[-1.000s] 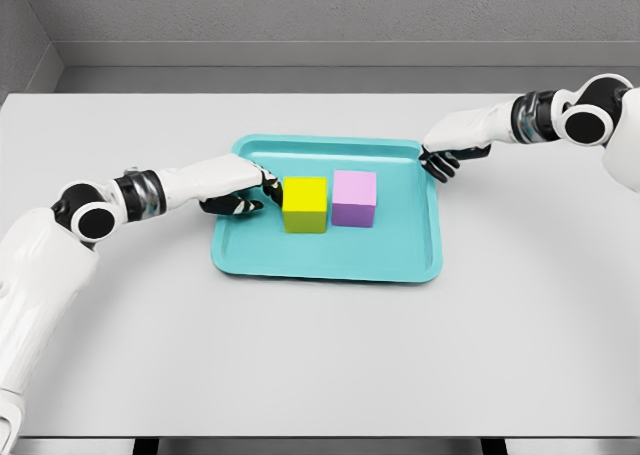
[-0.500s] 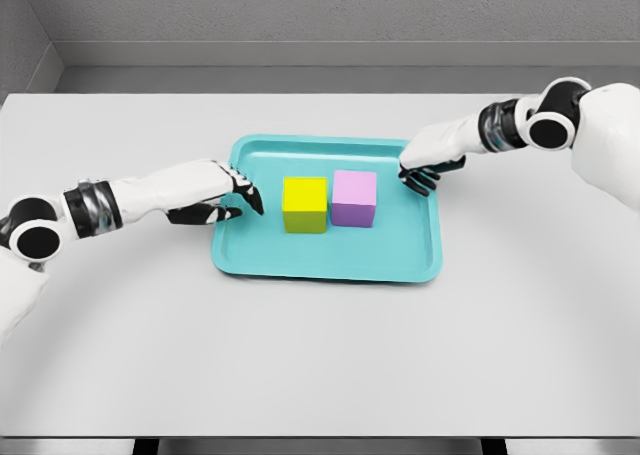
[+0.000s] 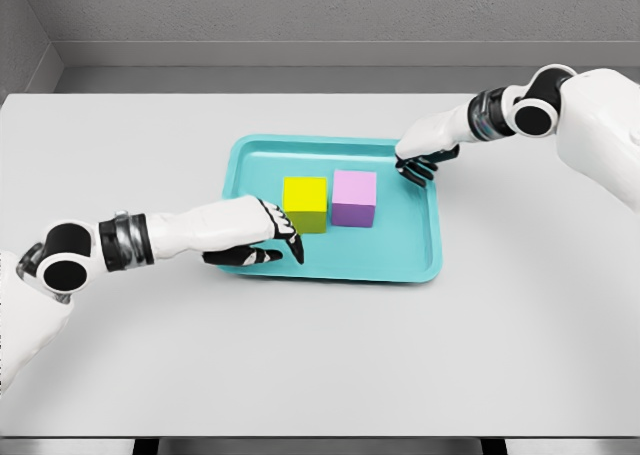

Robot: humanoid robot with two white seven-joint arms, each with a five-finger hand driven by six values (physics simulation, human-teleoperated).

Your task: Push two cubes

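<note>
A wide grey table (image 3: pixel 320 355) fills the view, and sitting on it just past the middle is a teal tray (image 3: pixel 420 260) with a raised rim. The left arm (image 3: pixel 160 237) reaches in low from the left side, stretched across the tabletop toward the tray's near left corner. The right arm (image 3: pixel 470 125) comes in from the upper right, angled down toward the tray's far right corner. Inside the tray, two cubes stand side by side, touching or nearly so: the yellow cube (image 3: pixel 305 204) on the left, the purple cube (image 3: pixel 354 197) on the right, both sitting flat in the tray's middle. The left hand (image 3: pixel 255 240) lies over the tray's front left rim, just beside and in front of the yellow cube, its dark fingers (image 3: pixel 290 243) stretched out and slightly spread, pointing right, holding nothing; whether a fingertip touches the cube's lower front corner is hard to tell. The right hand (image 3: pixel 420 157) rests at the far right rim, apart from the purple cube, its fingers loosely curled downward onto the rim area with nothing in them.
</note>
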